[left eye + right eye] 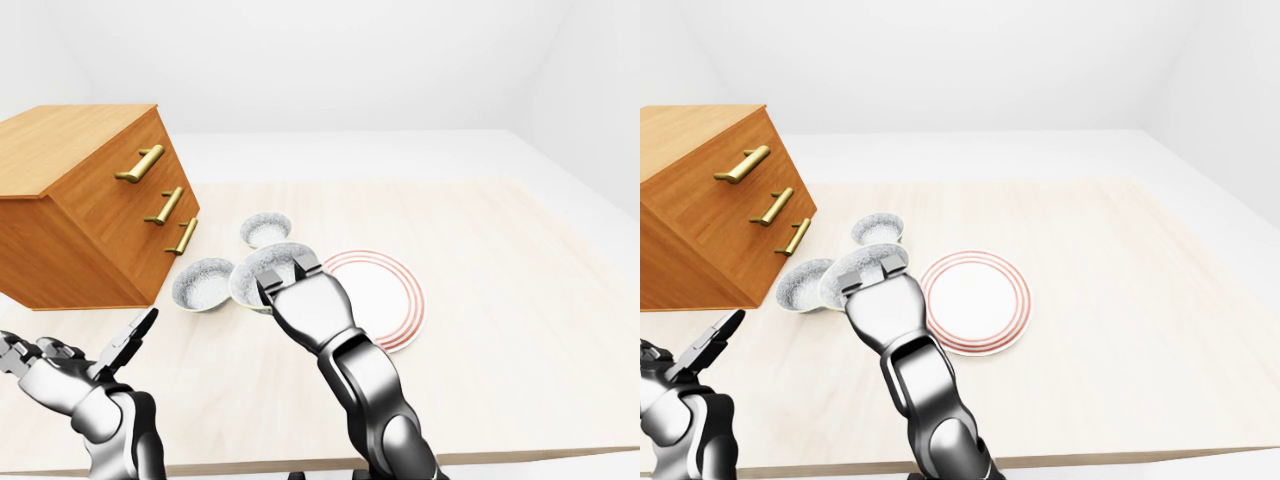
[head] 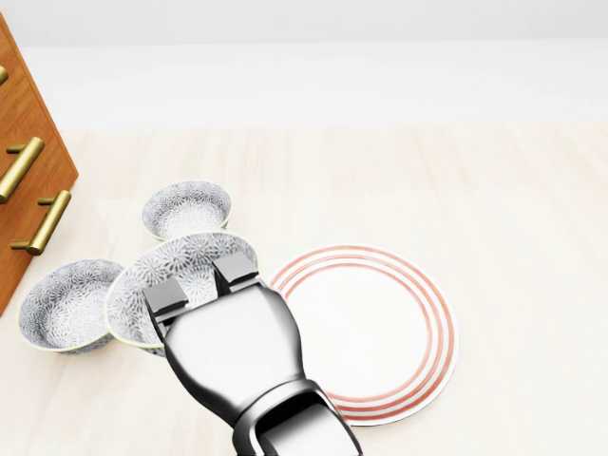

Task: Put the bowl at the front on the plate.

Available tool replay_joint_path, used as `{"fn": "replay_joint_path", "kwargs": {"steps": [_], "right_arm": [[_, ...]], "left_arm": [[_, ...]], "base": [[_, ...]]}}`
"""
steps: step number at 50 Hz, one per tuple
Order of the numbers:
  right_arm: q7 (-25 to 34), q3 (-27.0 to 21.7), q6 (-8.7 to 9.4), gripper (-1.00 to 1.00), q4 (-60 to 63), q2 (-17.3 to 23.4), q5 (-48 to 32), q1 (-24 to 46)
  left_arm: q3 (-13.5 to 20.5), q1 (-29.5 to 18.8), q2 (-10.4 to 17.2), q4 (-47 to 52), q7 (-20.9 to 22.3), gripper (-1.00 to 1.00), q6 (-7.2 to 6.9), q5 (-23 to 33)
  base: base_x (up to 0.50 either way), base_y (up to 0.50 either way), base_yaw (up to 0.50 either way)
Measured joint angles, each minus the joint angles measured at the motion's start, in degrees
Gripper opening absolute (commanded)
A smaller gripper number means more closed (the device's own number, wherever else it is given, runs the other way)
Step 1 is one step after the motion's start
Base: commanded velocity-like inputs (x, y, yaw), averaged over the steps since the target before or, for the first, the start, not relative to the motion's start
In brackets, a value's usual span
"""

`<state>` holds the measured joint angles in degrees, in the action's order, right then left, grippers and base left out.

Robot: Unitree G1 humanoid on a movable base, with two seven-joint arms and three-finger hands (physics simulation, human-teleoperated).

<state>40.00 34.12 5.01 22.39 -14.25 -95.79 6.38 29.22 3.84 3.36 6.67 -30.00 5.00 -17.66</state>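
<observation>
The bowl [image 2: 185, 275] of the task is held up above the wooden table [image 2: 513, 218], just to the left of the plate [image 2: 380, 328] in the head view, and its rim looks tilted up toward the viewer. The right hand [image 2: 204, 285] is directly over its lower edge. Two fingers [image 2: 236, 273] lie across the rim, reaching into the bowl. I cannot tell whether a thumb presses from below, but the hand holds the bowl up.

The bowl is pale, with a fine grey pattern of small flowers inside and a thin light rim. The plate is white with red rings near its edge, and nothing lies on it.

Two other bowls of the same pattern stand close by: the left bowl [image 2: 66, 304] just to the left, and the upper bowl [image 2: 187, 209] just above. A wooden drawer chest [image 1: 90, 200] with brass handles stands at the left. The left hand [image 1: 125, 345] is low at the left of the left-eye view, fingers spread, holding nothing.
</observation>
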Motion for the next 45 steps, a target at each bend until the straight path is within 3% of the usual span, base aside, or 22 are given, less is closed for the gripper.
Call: {"fn": "replay_joint_path", "kwargs": {"steps": [15,32,45], "right_arm": [[-1.5,0.31,0.0,-1.0,3.02,2.89,-1.18,-3.87],[-15.51,2.04,0.0,-1.0,5.01,8.03,5.3,-10.52],[-20.11,2.7,-0.01,-1.0,4.01,9.47,9.45,-11.52]], "left_arm": [[-0.25,-0.65,0.17,-1.67,0.0,1.0,0.0,0.34],[-0.45,-0.63,0.38,-2.08,0.0,1.0,0.0,0.05],[-0.39,-0.59,0.34,-1.99,0.0,1.0,0.0,0.02]], "base": [[0.0,0.0,0.0],[0.0,0.0,0.0],[0.0,0.0,0.0]]}}
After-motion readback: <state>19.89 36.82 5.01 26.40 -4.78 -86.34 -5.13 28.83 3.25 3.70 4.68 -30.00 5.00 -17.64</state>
